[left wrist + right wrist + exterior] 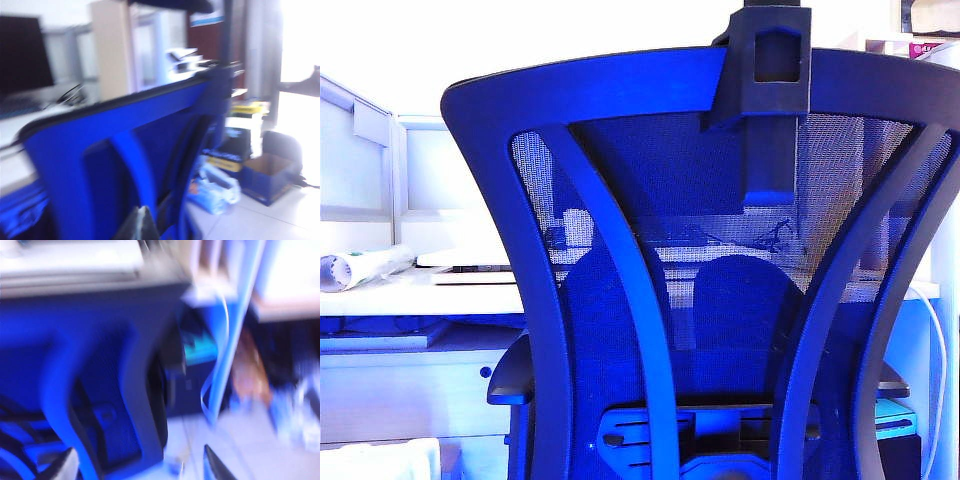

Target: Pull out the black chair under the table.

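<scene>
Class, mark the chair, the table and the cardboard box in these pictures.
chair (620,85): exterior view, top frame of the backrest.
table (410,297): exterior view, white top, left of chair.
box (267,177): left wrist view, front wall.

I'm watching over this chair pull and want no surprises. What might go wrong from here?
1. The right gripper hangs beside the black chair holding nothing, its fingers apart; the blurred right wrist view suggests motion, so a grab could miss the frame.
2. A white cable hangs close beside the chair and might snag.
3. Only one fingertip of the left gripper shows, so its grip cannot be judged.
</scene>
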Robot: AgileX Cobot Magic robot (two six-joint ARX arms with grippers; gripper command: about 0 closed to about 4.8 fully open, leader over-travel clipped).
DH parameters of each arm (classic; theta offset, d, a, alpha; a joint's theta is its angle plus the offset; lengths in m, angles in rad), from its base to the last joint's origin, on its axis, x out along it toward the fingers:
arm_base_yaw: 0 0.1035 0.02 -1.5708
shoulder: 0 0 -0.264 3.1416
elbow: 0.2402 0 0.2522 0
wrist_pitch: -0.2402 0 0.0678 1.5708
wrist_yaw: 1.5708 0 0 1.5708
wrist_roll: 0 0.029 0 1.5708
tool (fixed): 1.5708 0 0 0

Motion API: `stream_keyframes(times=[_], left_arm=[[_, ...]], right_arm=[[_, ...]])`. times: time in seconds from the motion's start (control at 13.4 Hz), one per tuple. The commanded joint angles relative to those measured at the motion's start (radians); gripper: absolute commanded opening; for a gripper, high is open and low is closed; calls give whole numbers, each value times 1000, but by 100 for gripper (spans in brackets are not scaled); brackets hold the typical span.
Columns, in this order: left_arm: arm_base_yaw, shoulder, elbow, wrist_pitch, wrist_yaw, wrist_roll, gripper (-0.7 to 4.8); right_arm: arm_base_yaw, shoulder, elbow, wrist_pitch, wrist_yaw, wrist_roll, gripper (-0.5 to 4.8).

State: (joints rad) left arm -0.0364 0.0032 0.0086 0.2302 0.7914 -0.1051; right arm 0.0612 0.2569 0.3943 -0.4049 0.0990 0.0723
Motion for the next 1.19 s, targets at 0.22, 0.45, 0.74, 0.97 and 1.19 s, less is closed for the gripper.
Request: stream_keyframes(times=[0.22,0.45,0.74,0.97,1.19], left_arm=[[1,0,0,-91,-316,75,-5],[2,0,0,-246,-623,136,-5],[2,0,-1,-409,-780,135,-5],[2,0,0,-418,-841,135,-5],[2,0,0,-417,-840,135,-4]], right_arm=[[-98,-2,-24,71,-76,16,-8],[-97,-2,-89,121,-76,43,-7],[-97,-2,-172,174,-76,52,-7],[-97,-2,-242,190,-78,52,-7],[-96,-2,-304,188,-96,52,-7]])
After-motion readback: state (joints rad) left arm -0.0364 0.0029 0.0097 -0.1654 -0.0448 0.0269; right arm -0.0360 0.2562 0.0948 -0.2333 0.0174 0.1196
